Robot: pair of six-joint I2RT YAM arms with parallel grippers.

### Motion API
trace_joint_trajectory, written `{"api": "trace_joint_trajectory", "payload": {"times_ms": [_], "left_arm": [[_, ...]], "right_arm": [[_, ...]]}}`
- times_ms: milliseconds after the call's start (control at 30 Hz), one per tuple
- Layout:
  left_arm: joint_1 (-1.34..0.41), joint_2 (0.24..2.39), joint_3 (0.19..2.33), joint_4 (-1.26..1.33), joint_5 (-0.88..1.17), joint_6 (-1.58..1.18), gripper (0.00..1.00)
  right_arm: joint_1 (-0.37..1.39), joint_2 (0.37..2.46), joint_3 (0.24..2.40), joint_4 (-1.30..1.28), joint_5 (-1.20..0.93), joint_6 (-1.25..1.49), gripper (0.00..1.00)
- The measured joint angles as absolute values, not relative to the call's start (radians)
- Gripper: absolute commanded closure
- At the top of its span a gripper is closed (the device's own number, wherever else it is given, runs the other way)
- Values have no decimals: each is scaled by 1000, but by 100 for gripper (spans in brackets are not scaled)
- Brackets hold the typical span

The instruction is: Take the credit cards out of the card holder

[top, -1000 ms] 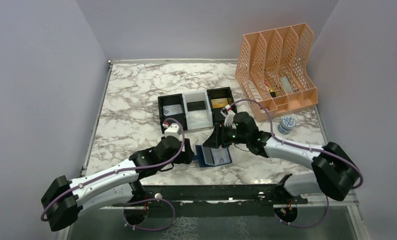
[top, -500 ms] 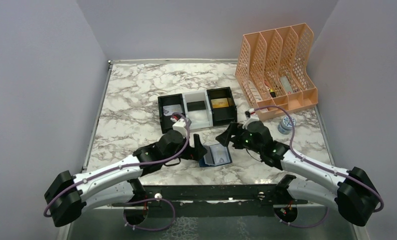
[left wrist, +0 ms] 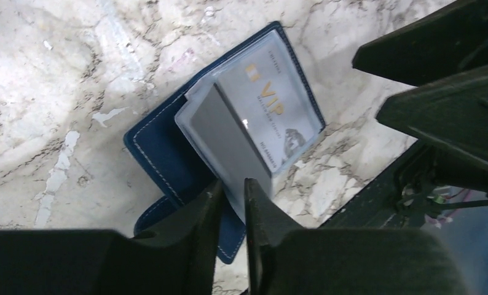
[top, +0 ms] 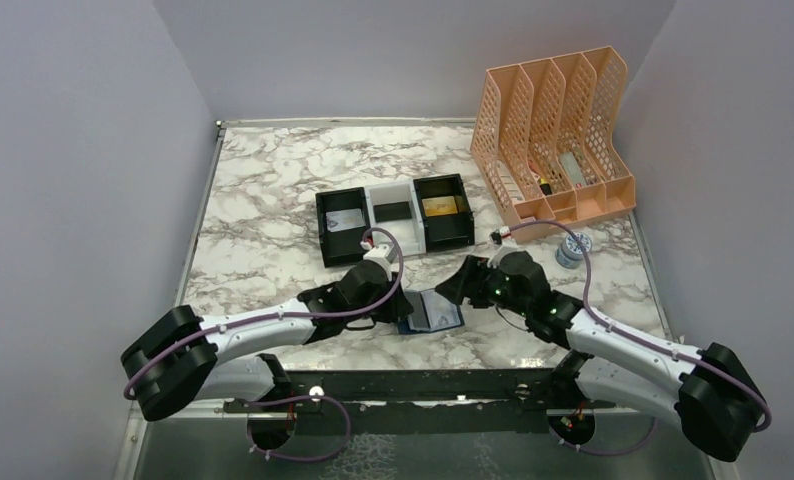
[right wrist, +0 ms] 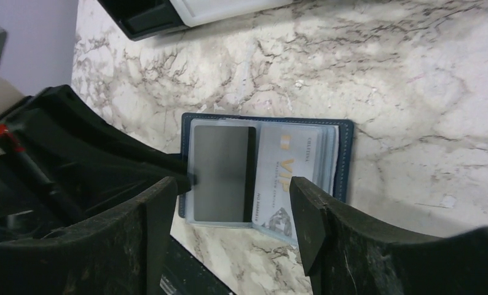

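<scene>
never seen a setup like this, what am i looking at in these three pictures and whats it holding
Two robot arms sit at a marble table. One picture looks down from above; the other two come from cameras on each wrist. A navy card holder lies open, with a pale VIP card in its clear sleeves. The left pincer is closing on a sleeve's edge; the right pincer hovers open, holding nothing. Behind are a three-part tray with cards in it and a peach file rack.

Soft, even overhead light leaves the counter (right wrist: 413, 61) bright, a glint sits on the clear sleeve of the card holder (left wrist: 161, 153) just ahead of the left claw (left wrist: 232, 184), and close to the lens both it and the right claw (right wrist: 232, 184) show as dark, blurred shapes.
</scene>
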State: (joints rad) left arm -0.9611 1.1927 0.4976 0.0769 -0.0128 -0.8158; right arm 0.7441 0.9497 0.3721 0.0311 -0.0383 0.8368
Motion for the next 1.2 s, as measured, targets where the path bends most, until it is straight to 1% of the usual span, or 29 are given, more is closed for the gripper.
{"api": "trace_joint_trajectory", "payload": {"times_ms": [167,300,467,600,900,1200], "left_arm": [[-961,1219,433,106,-30,-832,88],[-961,1249,400,114,-44,-838,90],[-961,1268,397,143,-53,-841,90],[-961,1272,397,150,-54,-840,90],[-961,1275,397,156,-57,-839,91],[-961,1271,397,149,-69,-838,91]], "right_arm": [[744,1028,372,112,-166,826,52],[744,1151,396,166,-288,814,62],[744,1291,449,200,-397,800,64],[744,1357,477,205,-441,788,64],[744,1407,553,138,-434,742,64],[744,1428,573,89,-378,727,64]]}}
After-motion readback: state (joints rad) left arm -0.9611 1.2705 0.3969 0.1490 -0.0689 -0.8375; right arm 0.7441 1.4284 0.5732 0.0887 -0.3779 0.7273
